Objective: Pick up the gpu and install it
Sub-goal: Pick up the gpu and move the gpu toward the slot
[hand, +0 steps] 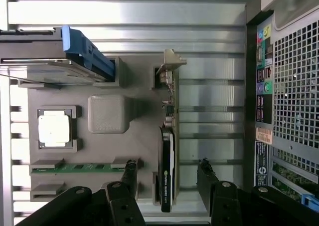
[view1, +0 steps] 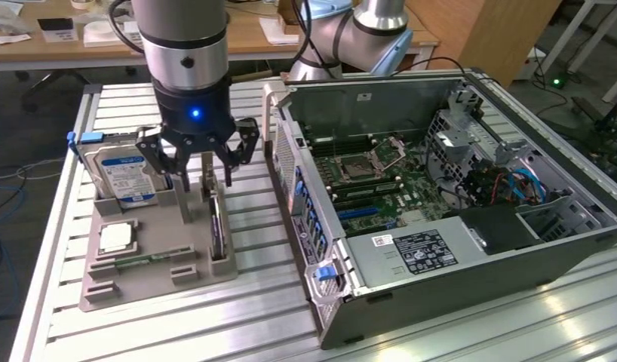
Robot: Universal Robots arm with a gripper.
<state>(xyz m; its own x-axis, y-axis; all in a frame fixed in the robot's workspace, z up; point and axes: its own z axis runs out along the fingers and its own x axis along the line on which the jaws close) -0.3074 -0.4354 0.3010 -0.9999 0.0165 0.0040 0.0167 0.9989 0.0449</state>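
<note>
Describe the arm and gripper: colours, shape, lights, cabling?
The arm is a round silver-grey tube with dark bands at the joints. Its wrist end is a black housing with a small blue light. The gripper is black, with two jointed linkage fingers and visible bolt heads. A black cable runs beside the rear arm segment.

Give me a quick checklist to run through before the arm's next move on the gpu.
1. The hand is open: ok.
2. Its fingers stand on either side of the gpu: ok.
3. The gpu is gripped: not ok, fingers apart from it.
4. The gpu stands on edge in the gray holder: ok.
5. The computer case is open: ok.
6. Free card slot on the motherboard: cannot tell.
</note>
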